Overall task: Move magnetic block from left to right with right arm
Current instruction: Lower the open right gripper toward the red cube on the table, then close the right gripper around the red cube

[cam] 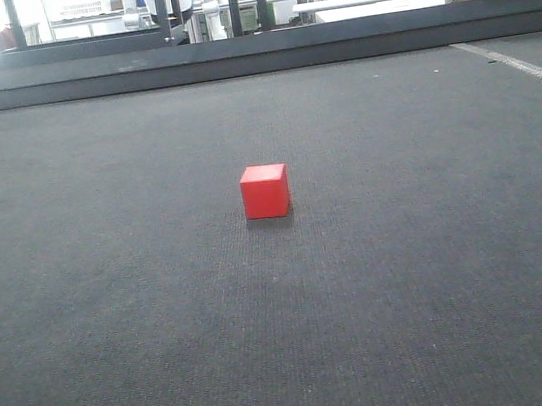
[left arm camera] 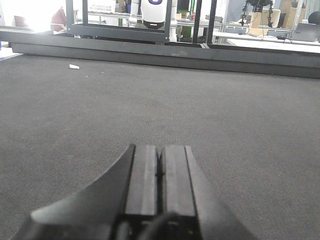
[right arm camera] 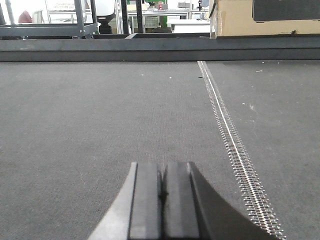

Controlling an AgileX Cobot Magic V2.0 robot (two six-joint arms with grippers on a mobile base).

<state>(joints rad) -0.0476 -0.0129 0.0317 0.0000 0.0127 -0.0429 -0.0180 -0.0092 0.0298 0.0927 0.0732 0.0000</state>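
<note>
The magnetic block (cam: 265,192) stands flat on the dark woven mat (cam: 118,336), near centre in the front view. Left tool (left arm camera: 160,150): fingers pressed together, holding nothing. Right tool (right arm camera: 161,167): likewise closed and empty, low over the mat, left of a pale stitched seam (right arm camera: 235,145). Beyond the raised desk rim (cam: 250,54): a metal rack (left arm camera: 120,32) and a cardboard box (right arm camera: 232,17).

A small matte red magnetic block (cam: 265,192) sits flat, alone on dark mat.
</note>
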